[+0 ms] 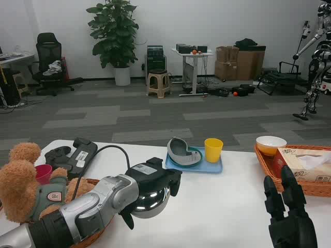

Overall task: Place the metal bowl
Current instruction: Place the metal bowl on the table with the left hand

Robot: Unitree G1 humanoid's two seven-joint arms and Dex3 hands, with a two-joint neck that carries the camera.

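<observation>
Teddy bear (pixel 23 181) far left in a wicker basket (pixel 92 235). Left hand (pixel 153 178) grips the metal bowl (pixel 150 201), lifted over the white table (pixel 217 206) near its front-left. Blue tray (pixel 199 166) with yellow cup (pixel 213 150) behind. Right hand (pixel 287 212) low at right, fingers upright and apart, holding nothing.
</observation>
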